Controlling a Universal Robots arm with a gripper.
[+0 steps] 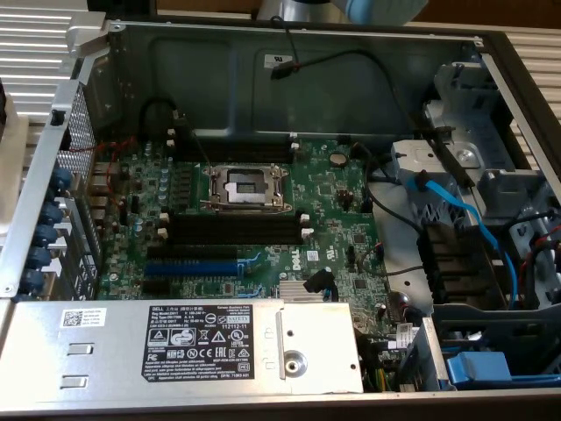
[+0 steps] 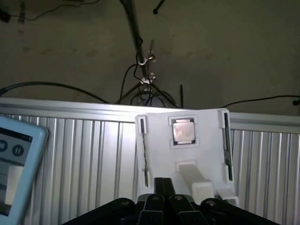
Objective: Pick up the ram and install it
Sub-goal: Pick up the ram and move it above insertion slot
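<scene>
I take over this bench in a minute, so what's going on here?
A robot arm is doing a memory job on an open computer case. The black memory slots on the motherboard are empty, so nothing is installed yet. The gripper is off at a white holder on the ribbed metal table. The holder has a processor chip in its middle and thin dark sticks on edge in its side slots, probably the ram.
</scene>
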